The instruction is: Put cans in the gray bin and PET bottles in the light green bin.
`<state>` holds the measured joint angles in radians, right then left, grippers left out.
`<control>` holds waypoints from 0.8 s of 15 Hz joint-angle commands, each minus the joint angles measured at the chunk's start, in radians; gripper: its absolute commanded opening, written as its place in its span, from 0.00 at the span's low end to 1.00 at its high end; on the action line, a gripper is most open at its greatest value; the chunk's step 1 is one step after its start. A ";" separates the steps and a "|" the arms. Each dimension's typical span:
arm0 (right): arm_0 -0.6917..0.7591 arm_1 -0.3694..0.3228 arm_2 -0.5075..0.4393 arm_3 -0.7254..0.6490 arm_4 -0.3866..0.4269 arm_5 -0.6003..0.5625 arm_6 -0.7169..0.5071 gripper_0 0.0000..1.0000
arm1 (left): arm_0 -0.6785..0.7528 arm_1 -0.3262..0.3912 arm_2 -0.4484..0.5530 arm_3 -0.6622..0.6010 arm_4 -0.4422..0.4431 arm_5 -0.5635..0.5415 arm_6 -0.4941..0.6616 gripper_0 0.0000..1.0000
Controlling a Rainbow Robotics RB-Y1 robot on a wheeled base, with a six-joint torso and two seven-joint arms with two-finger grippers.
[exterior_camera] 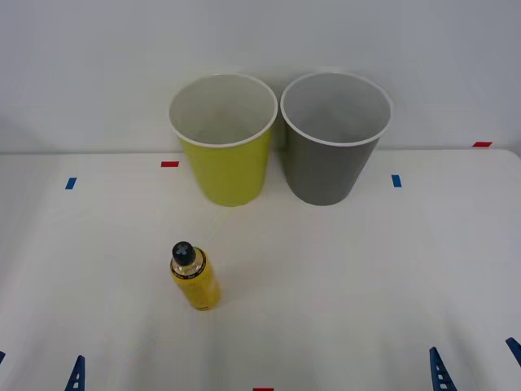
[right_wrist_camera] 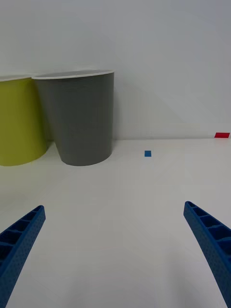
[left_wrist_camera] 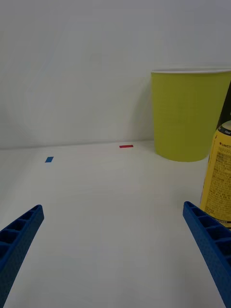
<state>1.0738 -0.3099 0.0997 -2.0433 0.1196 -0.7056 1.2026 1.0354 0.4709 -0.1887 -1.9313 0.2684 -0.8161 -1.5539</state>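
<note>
Bottle (exterior_camera: 195, 278) label yellow (print illegible).

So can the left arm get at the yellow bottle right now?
Probably yes. The bottle stands upright on bare table, ahead and slightly inward of the left gripper, whose fingers are spread open. Nothing lies between them; the light green bin sits well behind.

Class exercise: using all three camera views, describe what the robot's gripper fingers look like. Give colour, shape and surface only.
Both the left gripper and the right gripper have bright blue plastic fingers. Each finger is long, tapers toward its tip and has a ribbed, ladder-like side with open cells and a finely dotted face. No cables or markings are visible.
</note>
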 commanded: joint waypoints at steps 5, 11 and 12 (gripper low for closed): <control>0.000 0.000 0.000 0.000 0.000 0.000 0.000 1.00 | 0.000 0.000 0.000 0.000 0.000 0.000 0.000 1.00; 0.000 0.000 0.000 0.000 0.000 0.000 0.000 1.00 | 0.000 0.000 0.000 0.000 0.000 0.000 0.000 1.00; 0.000 0.000 0.000 0.000 0.000 0.000 0.000 1.00 | 0.000 0.000 0.000 0.000 0.000 0.000 0.000 1.00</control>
<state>1.0738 -0.3099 0.0997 -2.0433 0.1196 -0.7056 1.2026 1.0354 0.4709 -0.1887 -1.9313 0.2684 -0.8161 -1.5539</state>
